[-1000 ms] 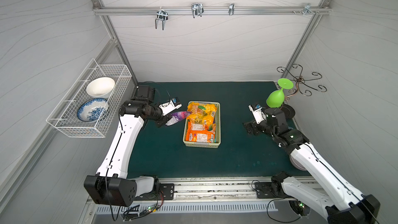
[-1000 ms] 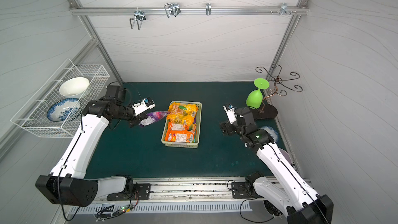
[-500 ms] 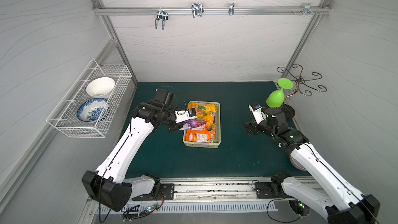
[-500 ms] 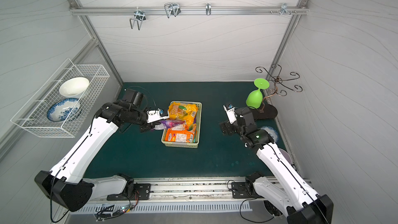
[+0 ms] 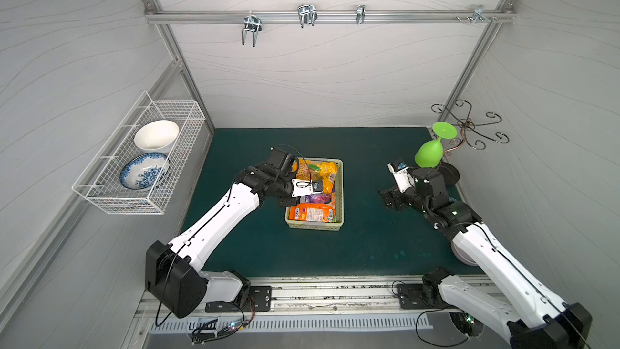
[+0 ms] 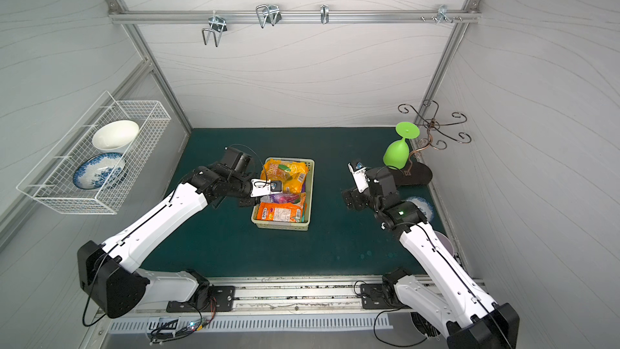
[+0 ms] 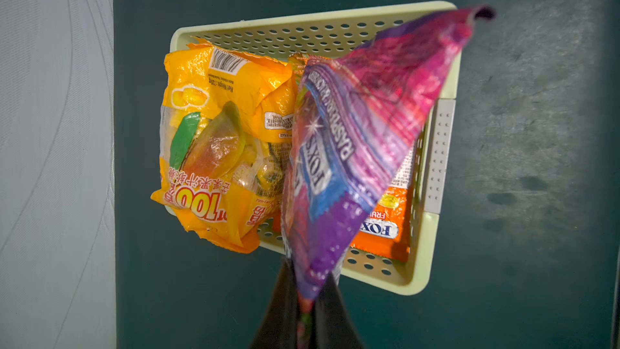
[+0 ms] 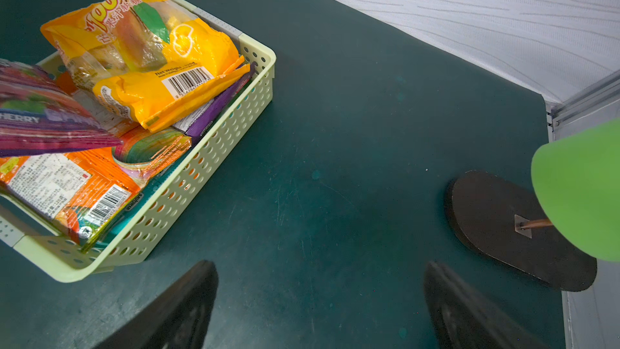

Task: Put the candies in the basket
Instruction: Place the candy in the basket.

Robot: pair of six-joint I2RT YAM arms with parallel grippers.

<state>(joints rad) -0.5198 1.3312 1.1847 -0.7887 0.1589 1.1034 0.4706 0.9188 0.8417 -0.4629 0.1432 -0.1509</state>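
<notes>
Dark green tabletop mat (image 5: 369, 246) inside a white-panelled cell. Both top views: pale yellow-green perforated plastic basket (image 5: 313, 227) mid-mat, with a yellow-orange glossy candy bag (image 5: 318, 172) at its far end and an orange FOX'S candy bag (image 5: 310, 213) at its near end. Left gripper (image 5: 296, 201) sits at the basket's left rim, clenched on a purple-pink glossy FOX'S candy bag (image 5: 318, 199) that is over the basket's middle. Right gripper (image 5: 391, 199) is well apart on the right, low over the mat, near an upturned green plastic goblet (image 5: 429, 157) on a dark-based wire stand (image 5: 449, 173). Left wrist: black fingers (image 7: 285, 310) pinch one corner of the purple-pink bag. The rest fans out above the basket, hiding part of the orange bag; contact with the pile below is unclear. Right wrist: jaws spread wide, nothing between them, bare mat beneath, basket off to one side.
</notes>
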